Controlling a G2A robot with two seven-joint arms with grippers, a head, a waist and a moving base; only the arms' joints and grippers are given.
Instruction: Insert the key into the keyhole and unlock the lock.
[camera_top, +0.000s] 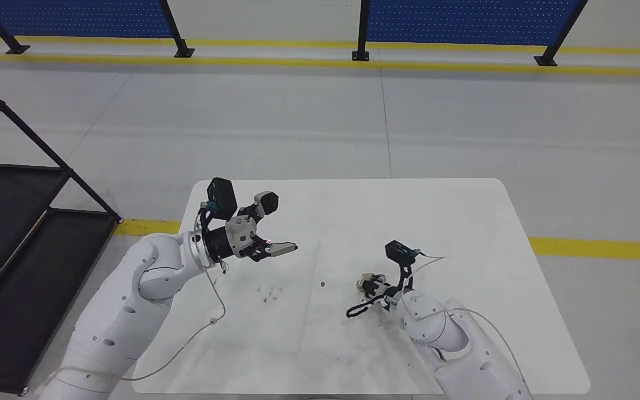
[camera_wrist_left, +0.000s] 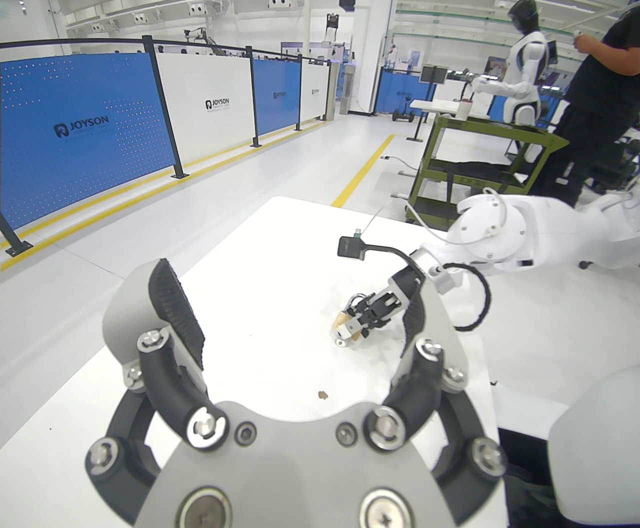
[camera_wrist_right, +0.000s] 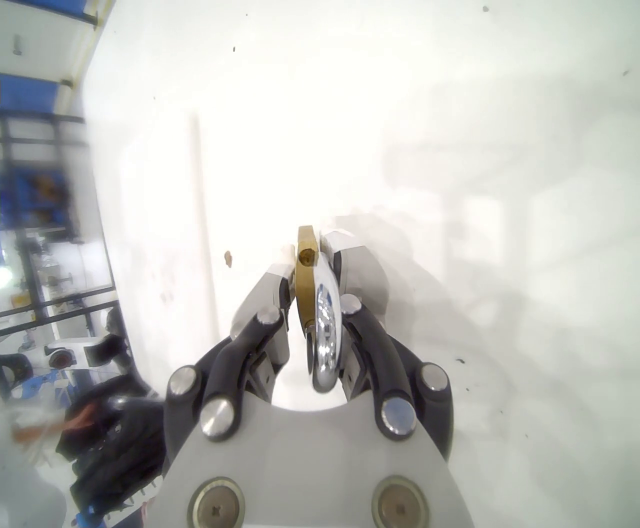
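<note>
The right gripper (camera_wrist_right: 312, 260) is squeezed tight on the gold lock (camera_wrist_right: 304, 280), low over the table (camera_top: 480, 220). The left gripper (camera_top: 275, 226), well away from the lock, is spread wide holding nothing, so I think it must bring the key next. A tiny brown crumb (camera_wrist_left: 323, 395) near the lock should not block it.

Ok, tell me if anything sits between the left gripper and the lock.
Nothing visible does. The left gripper, open, faces the lock held in the right gripper across the table; only a small brown speck lies flat on the surface between them.
</note>
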